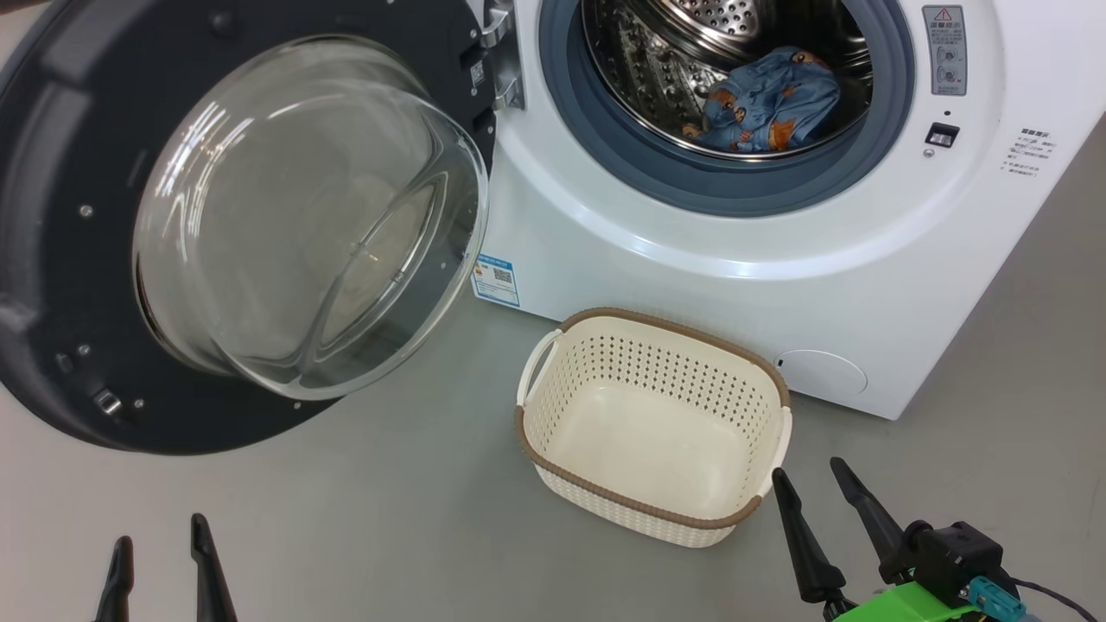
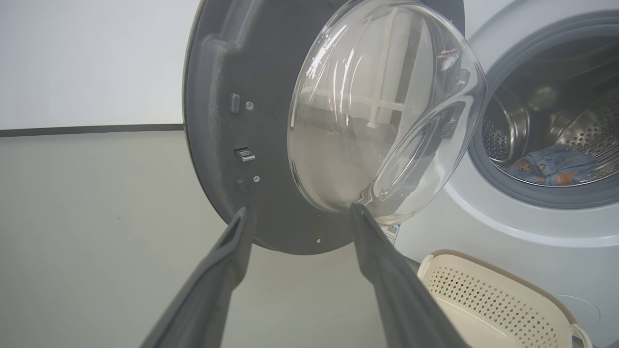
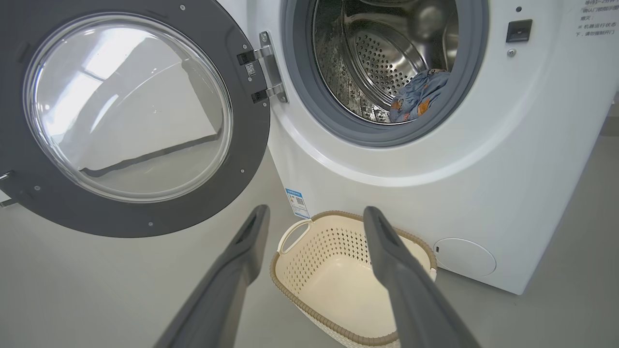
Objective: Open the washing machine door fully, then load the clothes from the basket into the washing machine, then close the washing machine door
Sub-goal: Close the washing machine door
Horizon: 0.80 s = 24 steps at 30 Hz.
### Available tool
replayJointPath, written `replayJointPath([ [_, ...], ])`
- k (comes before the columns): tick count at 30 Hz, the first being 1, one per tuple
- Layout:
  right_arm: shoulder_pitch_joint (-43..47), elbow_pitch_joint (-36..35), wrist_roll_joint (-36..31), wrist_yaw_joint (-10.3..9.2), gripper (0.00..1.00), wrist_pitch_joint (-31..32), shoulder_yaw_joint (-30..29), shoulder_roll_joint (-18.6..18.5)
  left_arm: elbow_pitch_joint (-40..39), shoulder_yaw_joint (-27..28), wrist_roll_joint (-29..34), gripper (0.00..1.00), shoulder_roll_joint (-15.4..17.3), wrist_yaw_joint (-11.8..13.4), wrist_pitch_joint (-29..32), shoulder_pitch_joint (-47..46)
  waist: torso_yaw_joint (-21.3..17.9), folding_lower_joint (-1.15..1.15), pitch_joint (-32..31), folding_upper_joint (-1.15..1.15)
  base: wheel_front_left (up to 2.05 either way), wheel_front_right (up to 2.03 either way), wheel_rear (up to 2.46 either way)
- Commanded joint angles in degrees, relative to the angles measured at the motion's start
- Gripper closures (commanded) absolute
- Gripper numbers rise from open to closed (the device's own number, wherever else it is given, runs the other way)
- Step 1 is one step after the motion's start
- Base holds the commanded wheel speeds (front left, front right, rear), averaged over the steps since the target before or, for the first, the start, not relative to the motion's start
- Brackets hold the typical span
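Two grippers released: left gripper [image 1: 162,529] fingers [image 1: 207,566] spread wide, holding nothing; right gripper [image 1: 807,468] likewise, beside basket [image 1: 657,324].

A: Finishes?
B: washing machine [image 1: 778,285] shell: white, glossy, smooth. drum [image 3: 387,63]: bright steel, perforated. gasket [image 1: 657,168]: grey-blue rubber, matt.
A: door [image 1: 52,259]?
B: Inner ring is dark grey plastic, matt. bowl window [image 1: 302,216]: clear glass, glossy, heavy reflections.
A: Soft goods?
B: clothes [image 1: 769,108]: printed cloth, creased. basket [image 1: 657,371]: cream plastic, perforated walls, brown woven-look rim. floor [image 1: 389,518]: grey, smooth, matt.
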Motion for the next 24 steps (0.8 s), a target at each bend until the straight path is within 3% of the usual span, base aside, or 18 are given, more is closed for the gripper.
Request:
replayJointPath([
  [1, -0.09, -1.12, -0.39, 0.16, 0.00, -0.28, 1.63, -0.31, -1.72, 1.81, -0.38, 0.00, 0.36, 0.32, -0.36, -1.12, -0.11, 0.00, -0.01, 0.00, 0.00, 0.00, 0.00],
  [11, -0.28, -0.85, -0.22, 0.16, 0.00, -0.28, 1.73, -0.33, -1.61, 1.89, -0.56, 0.00, 0.36, 0.35, -0.36, -1.13, -0.44, 0.00, -0.18, 0.00, 0.00, 0.00, 0.00],
  [12, -0.27, -0.85, -0.20, 0.16, 0.00, -0.28, 1.77, -0.32, -1.45, 1.90, -0.84, 0.54, 0.36, 0.28, -0.36, -1.07, -0.49, 0.00, -0.21, 0.00, 0.00, 0.00, 0.00],
  [13, -0.26, -0.87, -0.20, 0.16, 0.00, -0.28, 1.78, -0.32, -1.40, 1.98, -0.91, 0.96, 0.36, 0.22, -0.36, -1.06, -0.54, 0.00, -0.22, 0.00, 0.00, 0.00, 0.00],
  [14, -0.27, -0.88, -0.19, 0.16, 0.00, -0.28, 1.78, -0.31, -1.42, 2.09, -1.00, 1.00, 0.36, 0.17, -0.36, -1.08, -0.58, 0.00, -0.22, 0.00, 0.00, 0.00, 0.00],
  [24, -0.31, -1.03, -0.21, 0.16, 0.00, -0.28, 1.60, -0.23, -2.76, 5.07, -4.70, 1.00, 0.36, -1.17, -0.36, -2.12, -0.65, 0.00, 0.12, 0.00, 0.00, 0.00, 0.00],
])
